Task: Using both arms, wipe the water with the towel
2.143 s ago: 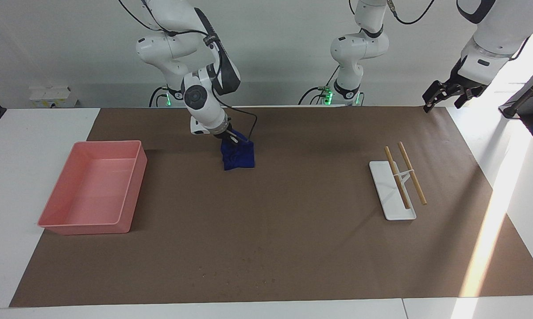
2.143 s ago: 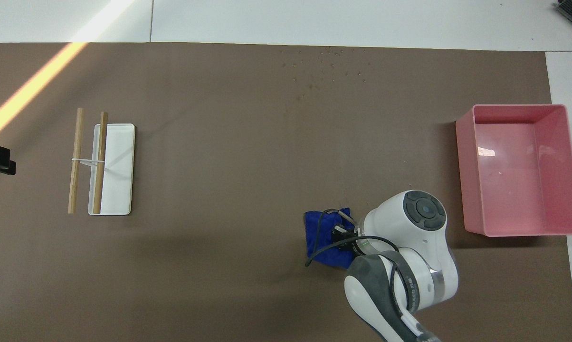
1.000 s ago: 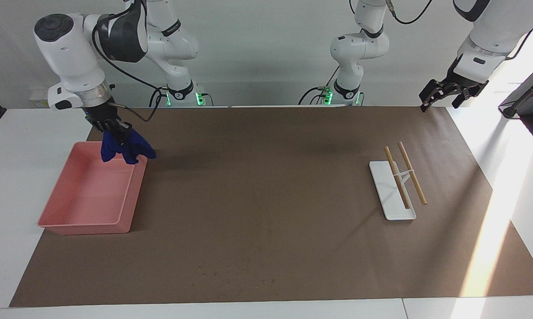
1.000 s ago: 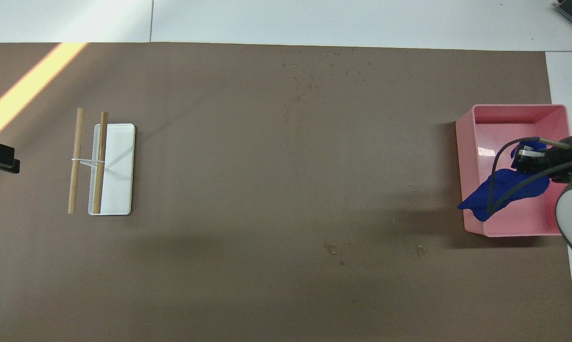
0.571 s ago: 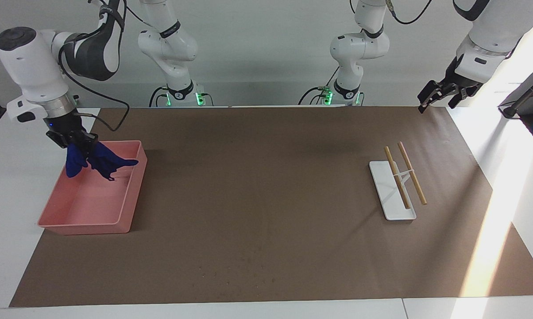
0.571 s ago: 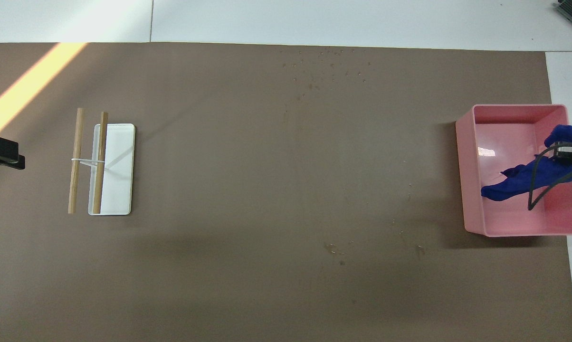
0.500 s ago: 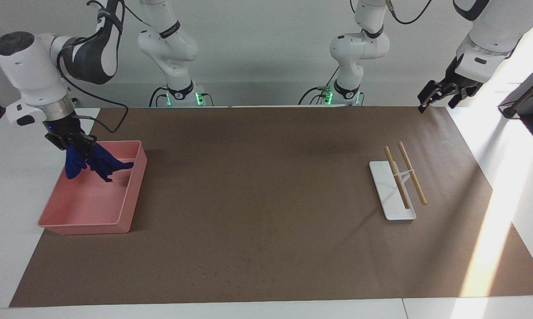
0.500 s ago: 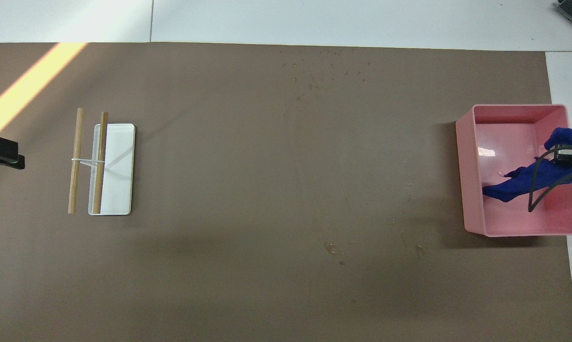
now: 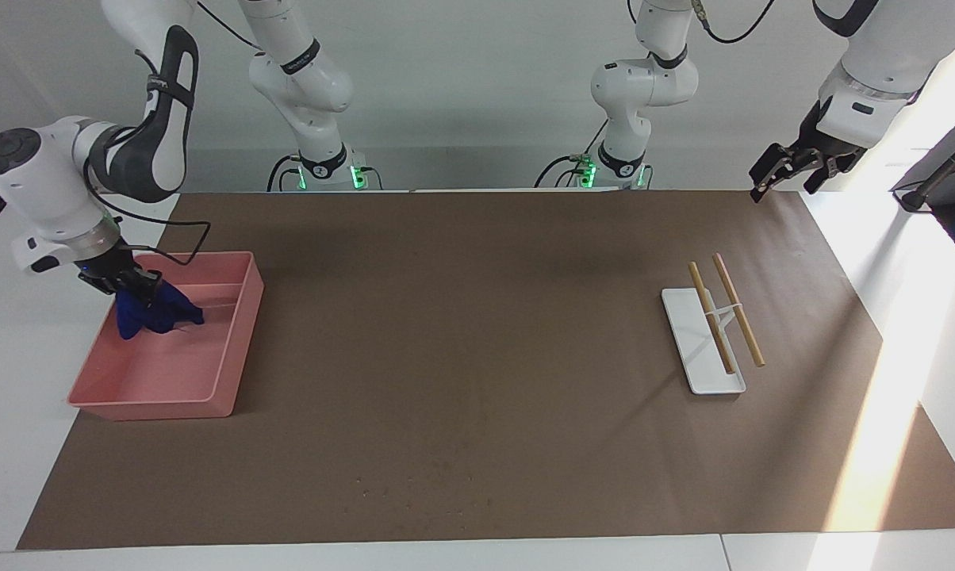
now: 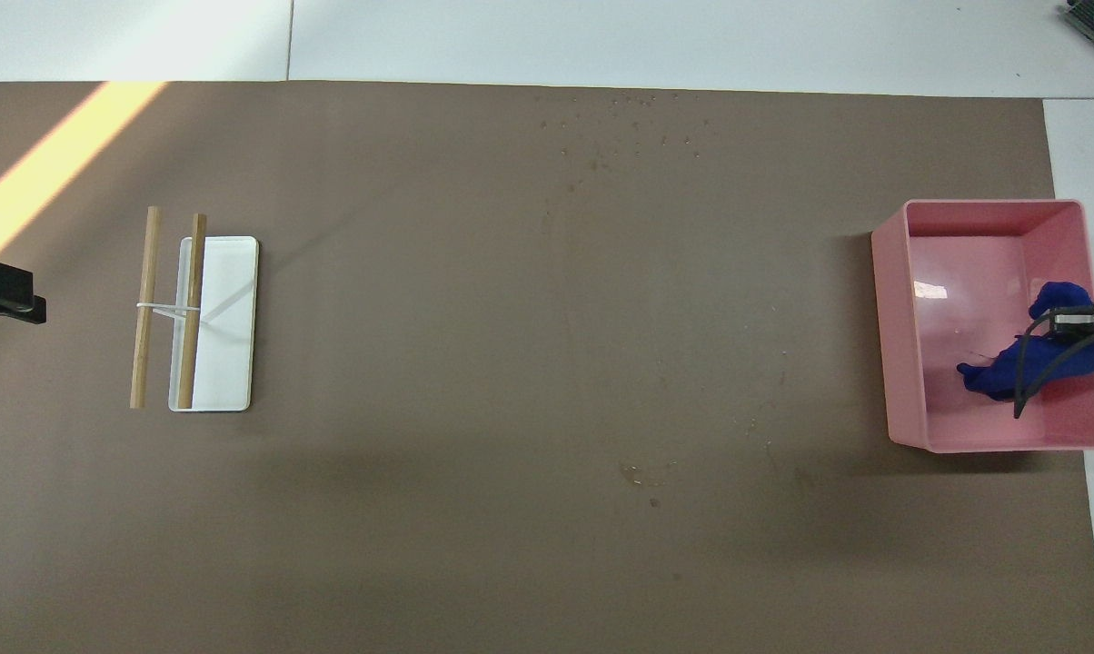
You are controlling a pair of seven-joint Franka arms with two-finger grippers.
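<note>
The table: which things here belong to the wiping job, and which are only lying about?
Job:
- towel, held by the right pincer over the pink tray
- water specks
- left pincer, waiting

Lying about:
- white dish
- two wooden sticks

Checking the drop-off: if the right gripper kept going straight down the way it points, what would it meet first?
Most likely the floor of the pink tray. The right gripper, shut on the towel, points down into it; the towel would touch first, though how high it hangs is unclear.
</note>
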